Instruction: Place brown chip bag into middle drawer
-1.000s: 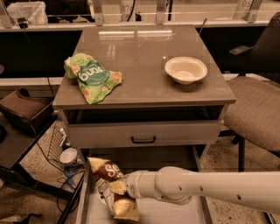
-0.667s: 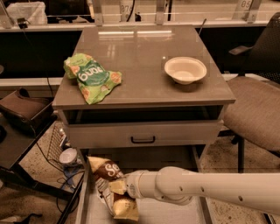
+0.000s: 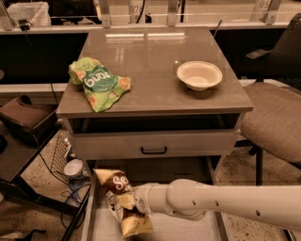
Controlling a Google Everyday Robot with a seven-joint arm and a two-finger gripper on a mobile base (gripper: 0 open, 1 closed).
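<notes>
Appearing as an office-like robotics lab workspace. Showing a padded office chair (image 3: pixel 277 117) just right of a grey drawer cabinet (image 3: pixel 155 101), a long desk edge (image 3: pixel 56 28) with numbered tags (image 3: pixel 263 4) along the back, and loose cables (image 3: pixel 47 164) beside a wire basket (image 3: pixel 59 150) on speckled floor (image 3: pixel 33 188) at left. Also showing the gripper (image 3: pixel 129 203) of a white robot arm (image 3: pixel 225 202), low in front of the cabinet, against the brown chip bag (image 3: pixel 117 186) over the middle drawer (image 3: pixel 101 226).

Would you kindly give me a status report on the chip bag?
Gripper at brown chip bag, over left end of middle drawer. Bag crumpled, roughly upright. Green chip bag, white bowl up top, out of the way.
</notes>
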